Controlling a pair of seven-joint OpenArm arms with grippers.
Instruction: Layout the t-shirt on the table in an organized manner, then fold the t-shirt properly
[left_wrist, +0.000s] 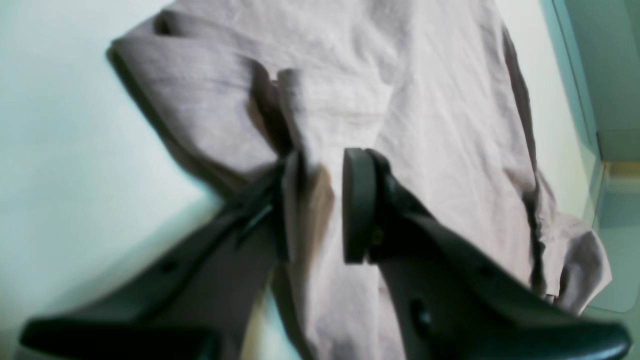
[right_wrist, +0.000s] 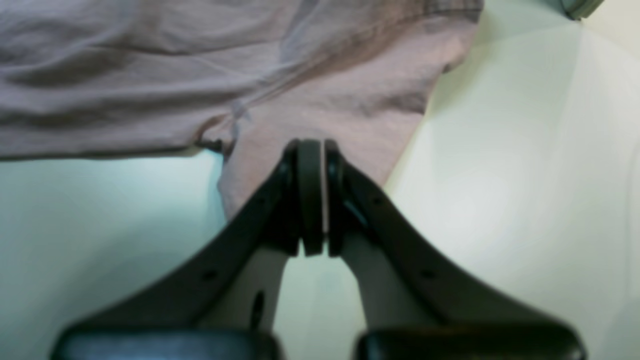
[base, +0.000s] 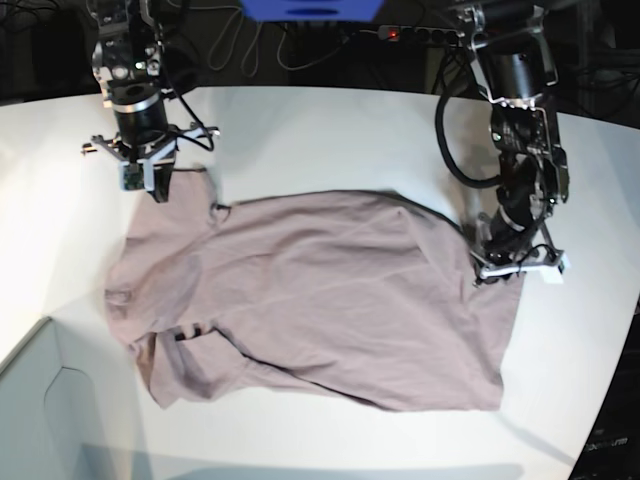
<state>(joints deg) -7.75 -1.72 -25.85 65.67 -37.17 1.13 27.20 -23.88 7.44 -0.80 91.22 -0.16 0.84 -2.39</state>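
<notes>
White table (base: 330, 120) carries the t-shirt (base: 320, 300), spread rumpled across its middle toward the near edge. Both arms reach down from the far edge (wrists pointing at the cloth). Left gripper (left_wrist: 320, 205) stands partly open astride a raised fold at the hem. Right gripper (right_wrist: 312, 197) is pinched closed above the shirt's edge.
</notes>
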